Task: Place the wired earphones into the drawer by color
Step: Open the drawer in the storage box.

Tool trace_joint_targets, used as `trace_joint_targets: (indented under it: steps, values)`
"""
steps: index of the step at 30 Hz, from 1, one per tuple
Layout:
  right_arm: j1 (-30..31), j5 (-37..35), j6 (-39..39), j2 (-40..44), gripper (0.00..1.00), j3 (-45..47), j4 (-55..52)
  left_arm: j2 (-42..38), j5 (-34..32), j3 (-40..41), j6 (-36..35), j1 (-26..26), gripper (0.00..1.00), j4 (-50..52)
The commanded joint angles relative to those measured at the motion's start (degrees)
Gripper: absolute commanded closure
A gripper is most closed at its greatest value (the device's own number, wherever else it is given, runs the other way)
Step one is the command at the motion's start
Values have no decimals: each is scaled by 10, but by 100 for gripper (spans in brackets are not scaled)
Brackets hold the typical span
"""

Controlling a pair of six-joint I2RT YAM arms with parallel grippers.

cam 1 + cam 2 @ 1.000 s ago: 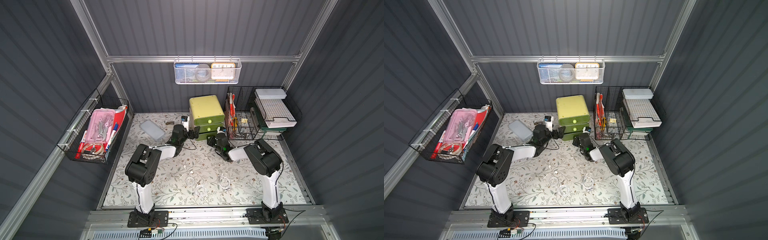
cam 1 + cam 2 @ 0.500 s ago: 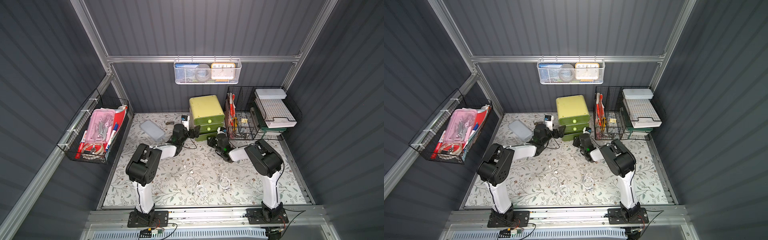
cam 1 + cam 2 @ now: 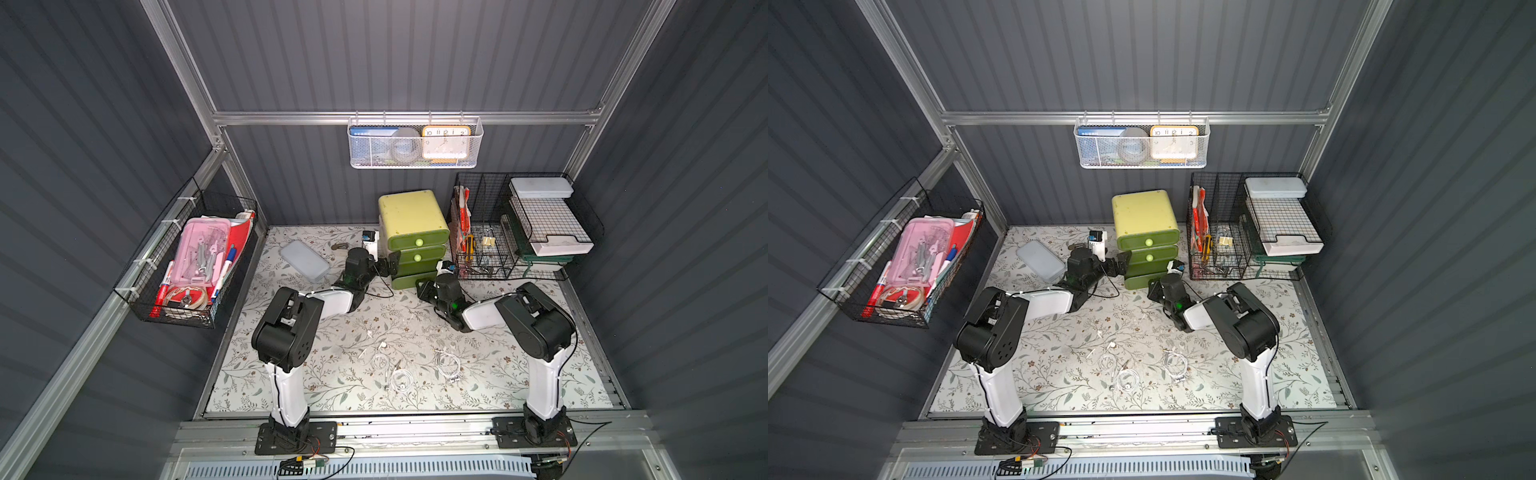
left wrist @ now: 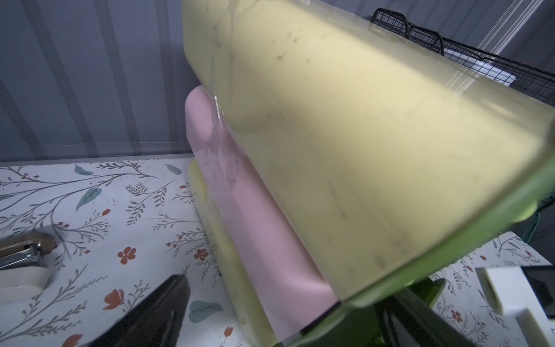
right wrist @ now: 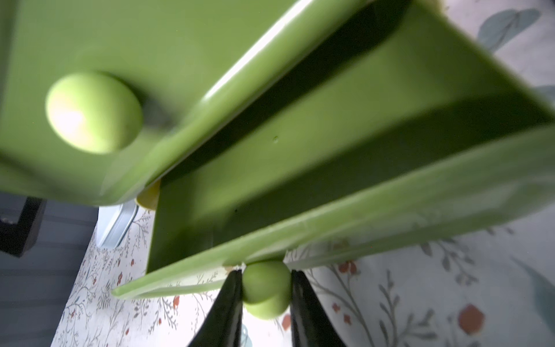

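Opening of the bottom drawer. The right gripper [image 5: 266, 274] is clamped on the round knob [image 5: 265, 300] of the bottom drawer [image 5: 330, 168]. The drawer stands partly drawn out of the green drawer unit [image 3: 411, 216] near the back edge of the tabletop [image 3: 519, 374], and its visible interior is empty. The left gripper [image 3: 388, 266], jaws fully spread and holding nothing, sits just beside the unit's left flank. The white earphones [image 3: 401, 378], loose coils, lie well apart toward the front edge, about midway along it, so the jaws stand between them and the drawer. Drawer travel runs back to front. The free left gripper seems the likelier to fetch.
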State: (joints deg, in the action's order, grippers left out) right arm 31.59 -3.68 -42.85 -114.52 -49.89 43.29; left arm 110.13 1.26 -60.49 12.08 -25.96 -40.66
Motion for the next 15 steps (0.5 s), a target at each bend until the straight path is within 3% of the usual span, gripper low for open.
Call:
trace_joint_targets:
  steps: [1, 15]
  values:
    - [7, -1, 2, 12, 75, 22, -15, 10, -24, -8, 10, 1, 1, 5]
    - [19, 6, -4, 64, 75, 82, -46, 7, -30, 1, 15, 2, 1, 3]
